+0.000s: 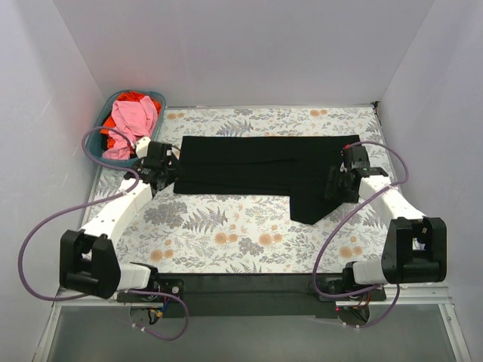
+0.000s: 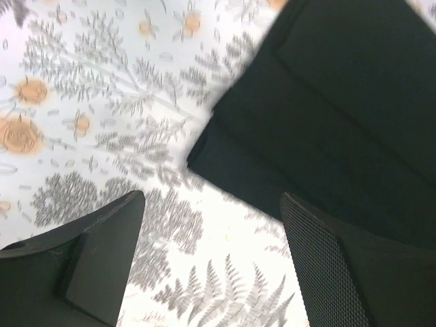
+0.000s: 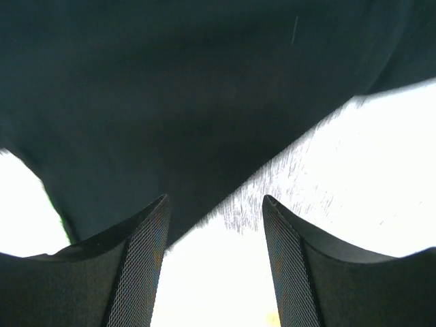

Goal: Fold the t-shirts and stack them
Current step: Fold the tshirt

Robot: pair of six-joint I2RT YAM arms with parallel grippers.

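A large black t-shirt (image 1: pixel 256 170) lies flat as a long folded strip across the floral table cover (image 1: pixel 226 234), with a flap hanging toward the near side at its right end. My left gripper (image 1: pixel 172 170) stands open at the strip's left end. In the left wrist view the left gripper (image 2: pixel 211 197) has only floral cover between its fingers, and the black t-shirt's corner (image 2: pixel 327 109) lies just beyond. My right gripper (image 1: pixel 337 185) is closing at the right end. The right gripper (image 3: pixel 214 201) shows the black t-shirt's edge (image 3: pixel 177 102) just ahead, with nothing gripped.
A teal basket (image 1: pixel 155 96) sits in the back left corner holding a pink t-shirt (image 1: pixel 132 121) and an orange-red one (image 1: pixel 130 96). White walls close in the table on three sides. Purple cables loop beside both arms.
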